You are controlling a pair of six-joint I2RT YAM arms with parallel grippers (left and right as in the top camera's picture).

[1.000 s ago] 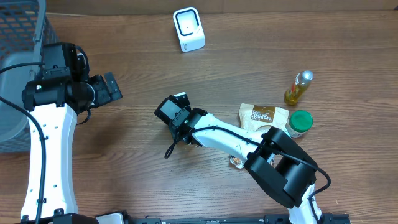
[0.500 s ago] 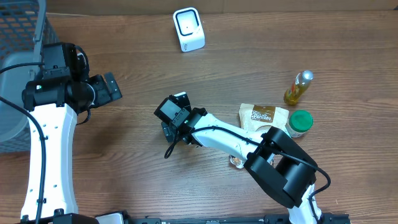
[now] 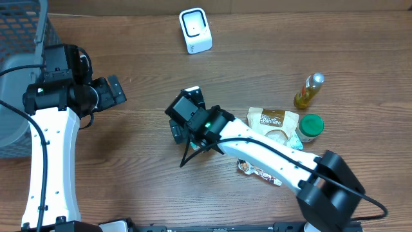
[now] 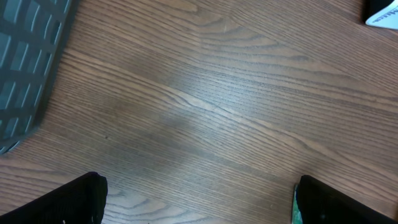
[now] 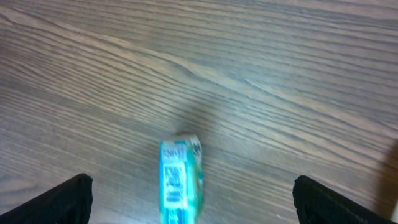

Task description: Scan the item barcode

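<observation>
The right end effector [image 5: 194, 200] has just sprung apart, leaving the teal pack [image 5: 180, 180] lying loose on the surface [image 5: 261, 68] between its fingers. The pack seems set down, well apart from the scanner [image 3: 195, 30].

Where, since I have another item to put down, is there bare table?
Bare wood lies between the scanner and the bottle, and near the front edge between the left arm and the right arm. It is crowded at the right, where the snack bag, green-lidded jar and bottle cluster.
</observation>
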